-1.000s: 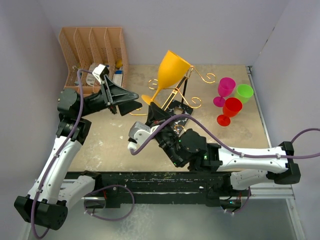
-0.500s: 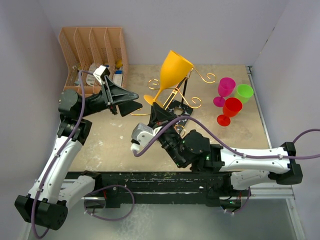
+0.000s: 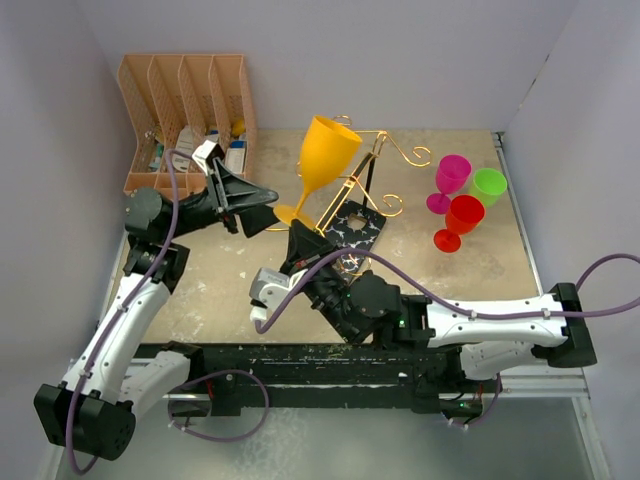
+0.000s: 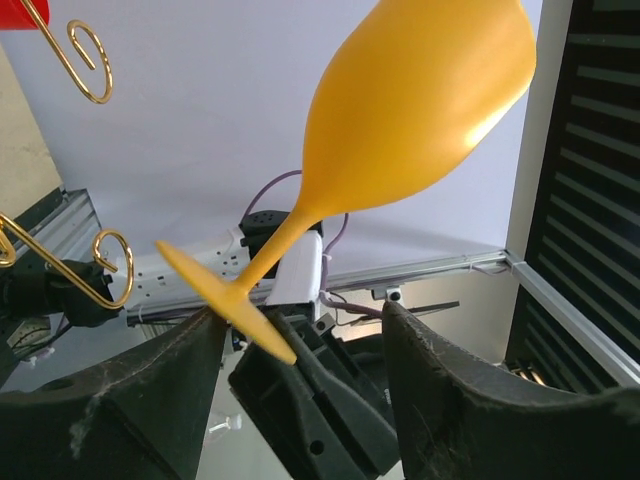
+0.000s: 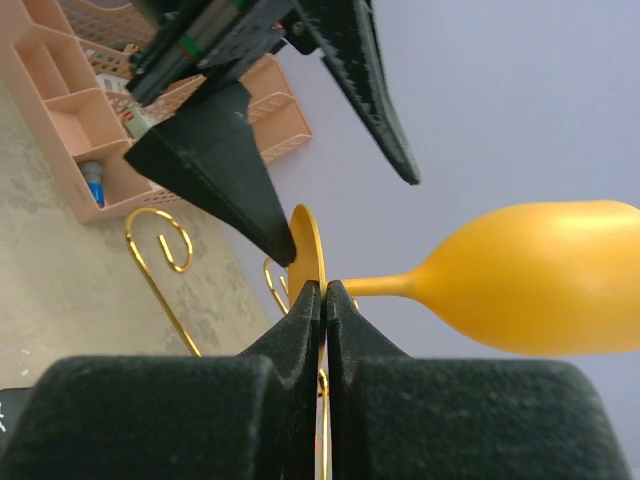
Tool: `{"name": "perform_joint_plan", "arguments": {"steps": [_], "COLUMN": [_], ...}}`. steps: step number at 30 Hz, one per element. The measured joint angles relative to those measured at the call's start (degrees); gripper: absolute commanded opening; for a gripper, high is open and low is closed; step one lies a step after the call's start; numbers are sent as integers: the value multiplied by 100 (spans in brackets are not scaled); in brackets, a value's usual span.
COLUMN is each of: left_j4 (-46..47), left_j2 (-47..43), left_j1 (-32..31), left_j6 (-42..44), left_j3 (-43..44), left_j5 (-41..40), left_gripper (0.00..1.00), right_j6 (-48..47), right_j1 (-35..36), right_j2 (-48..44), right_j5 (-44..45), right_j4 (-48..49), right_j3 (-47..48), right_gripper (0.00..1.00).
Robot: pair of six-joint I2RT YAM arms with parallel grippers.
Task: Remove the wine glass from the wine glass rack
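Note:
The yellow wine glass [image 3: 326, 150] hangs tilted in the air, bowl up and foot [image 3: 290, 213] low at the left of the gold wire rack [image 3: 385, 150]. A black marble-look piece [image 3: 356, 224] lies under it. My right gripper [image 3: 303, 234] is shut on the rim of the foot, and in the right wrist view its fingertips [image 5: 309, 300] pinch the yellow disc [image 5: 312, 245]. My left gripper [image 3: 262, 205] is open, and in the left wrist view [image 4: 300, 350] the foot [image 4: 225, 300] sits between its jaws, close to the left finger. Gold curls [image 4: 100, 270] show beside it.
A peach file organiser [image 3: 185, 100] with small items stands at the back left. Pink [image 3: 452, 172], green [image 3: 489, 185] and red [image 3: 463, 215] plastic glasses stand at the right. Grey walls close in the left, back and right sides.
The yellow glass has moved left and turned more upright, carried by my right gripper. My left gripper has closed a little around the foot. The black marble-look piece has not moved.

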Motion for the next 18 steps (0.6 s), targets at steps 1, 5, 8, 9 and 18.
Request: {"name": "perform_joint_plan", "arguments": {"steps": [1, 5, 8, 9, 18], "left_j4": [57, 155, 186, 208, 546], "left_j2": [0, 0, 0, 0, -4], "left_j1": [0, 0, 0, 0, 0], "left_j6": [-48, -151, -254, -269, -487], "left_j3": [-37, -122, -192, -212, -522], "left_j5": [-2, 7, 28, 39, 61], "left_gripper": [63, 41, 15, 6, 0], "right_j6": [-22, -136, -293, -345, -605], "right_j1": [13, 50, 79, 85, 118], "right_j2": [28, 83, 83, 83, 74], "right_j5": [-15, -68, -98, -109, -22], "right_j4": [2, 68, 275, 365, 426], "right_j3": [-31, -131, -155, -173, -396], "right_gripper": [0, 0, 0, 0, 18]}}
